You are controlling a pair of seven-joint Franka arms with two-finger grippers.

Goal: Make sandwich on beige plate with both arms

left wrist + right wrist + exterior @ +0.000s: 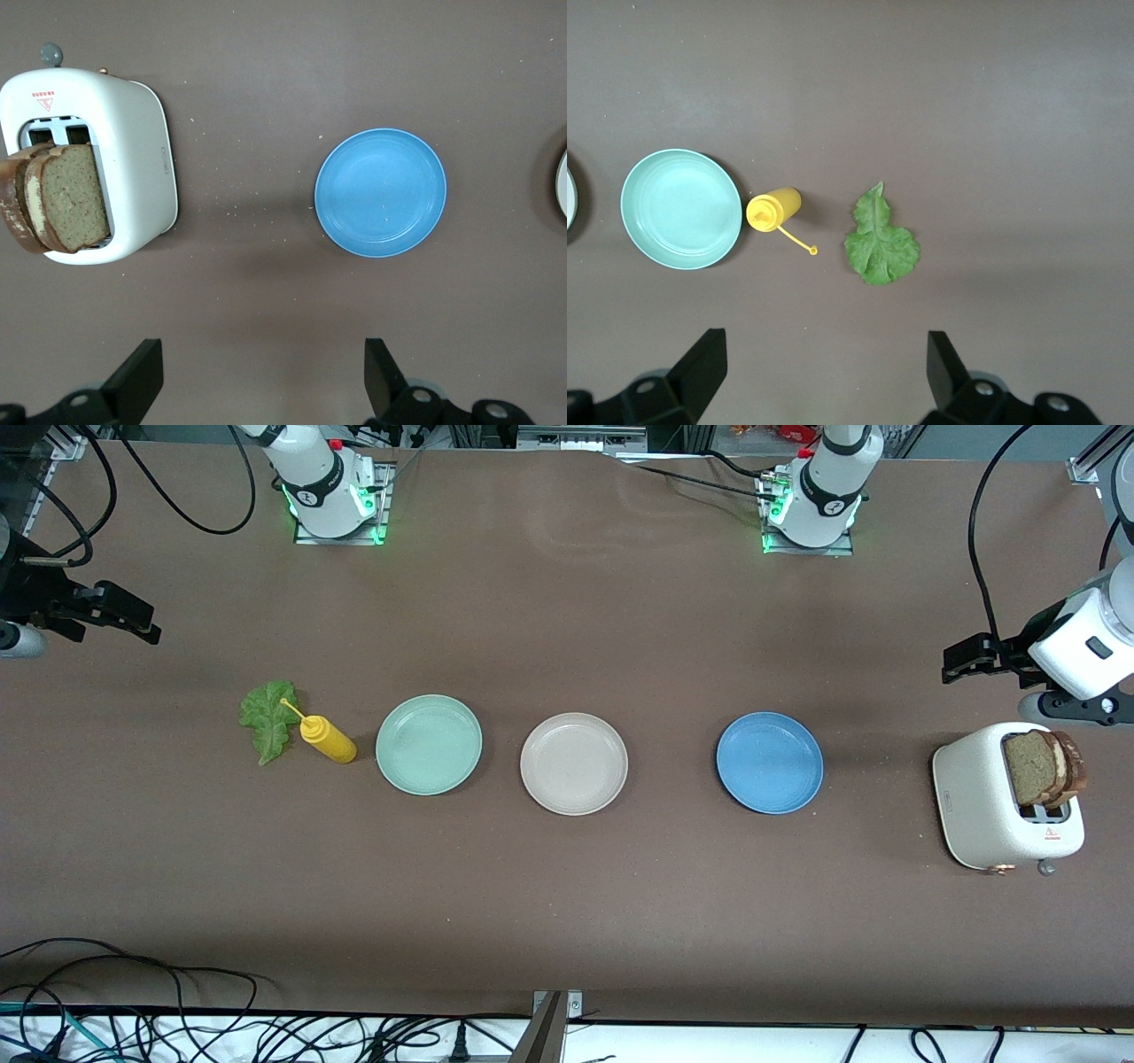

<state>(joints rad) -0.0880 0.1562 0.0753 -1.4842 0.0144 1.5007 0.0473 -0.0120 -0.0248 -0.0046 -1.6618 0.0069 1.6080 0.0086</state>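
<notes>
Beige plate (573, 763) sits bare at mid-table, between the mint-green plate (429, 744) and the blue plate (769, 763). Two bread slices (1044, 767) stand upright in the white toaster (992, 810) at the left arm's end. Lettuce leaf (268, 720) lies flat at the right arm's end, just beside the yellow squeeze bottle (327, 739). Left gripper (264, 379) hangs above the table near the toaster, jaws spread wide, holding nothing. Right gripper (824, 372) hangs above the table near the lettuce, likewise wide and empty.

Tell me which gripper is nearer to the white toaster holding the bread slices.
Left. The left gripper, open, hovers beside the white toaster at its own end of the table. The right gripper, also open, hangs at the right arm's end, near the ruffled green lettuce leaf.
</notes>
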